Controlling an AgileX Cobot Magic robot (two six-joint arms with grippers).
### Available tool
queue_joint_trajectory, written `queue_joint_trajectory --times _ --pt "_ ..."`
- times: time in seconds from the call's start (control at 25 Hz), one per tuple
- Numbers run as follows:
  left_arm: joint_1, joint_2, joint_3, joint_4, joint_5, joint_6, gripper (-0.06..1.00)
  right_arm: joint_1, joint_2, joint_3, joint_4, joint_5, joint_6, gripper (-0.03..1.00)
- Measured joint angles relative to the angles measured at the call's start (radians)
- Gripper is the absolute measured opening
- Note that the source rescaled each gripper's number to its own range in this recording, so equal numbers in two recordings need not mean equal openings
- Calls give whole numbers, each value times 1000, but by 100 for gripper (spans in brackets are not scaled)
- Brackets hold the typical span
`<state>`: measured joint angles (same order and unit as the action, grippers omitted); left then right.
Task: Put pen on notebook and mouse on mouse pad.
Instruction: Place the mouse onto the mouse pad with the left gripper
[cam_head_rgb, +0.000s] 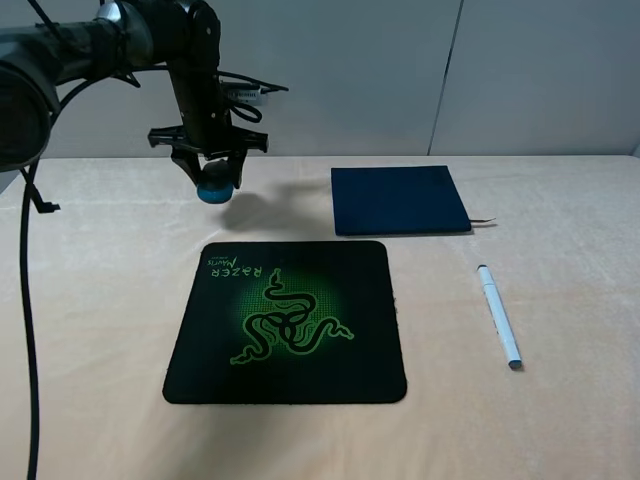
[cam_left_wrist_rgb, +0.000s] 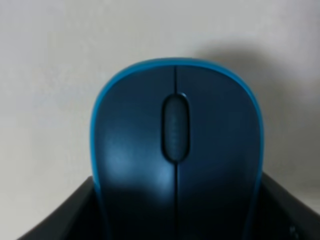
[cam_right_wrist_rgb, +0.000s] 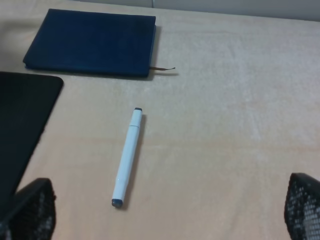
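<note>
A table (cam_head_rgb: 100, 300) with a pale peach, faintly textured top spreads out below the left pincer (cam_head_rgb: 214, 182) and far to both sides of it. Behind the pincer stands a plain light grey wall (cam_head_rgb: 340, 70), which meets the table's far edge in a straight line. Well off to the pincer's right a thin dark seam (cam_head_rgb: 447, 75) runs down the wall at a slight slant, splitting it into two panels. The light is soft and even. A blurred shadow (cam_head_rgb: 275, 205) lies on the table just beside the pincer, on its right.
</note>
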<state>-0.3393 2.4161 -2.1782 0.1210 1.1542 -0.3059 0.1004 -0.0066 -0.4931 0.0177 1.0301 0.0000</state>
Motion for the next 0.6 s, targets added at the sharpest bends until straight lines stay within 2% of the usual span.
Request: queue_joint_trajectory --times 0.32,0.6 --pt "-15 -74 16 -63 0 52 0 0 0 0 0 0 0 100" --pt "-75 -192 187 -52 0 66 0 0 0 0 0 0 0 100"
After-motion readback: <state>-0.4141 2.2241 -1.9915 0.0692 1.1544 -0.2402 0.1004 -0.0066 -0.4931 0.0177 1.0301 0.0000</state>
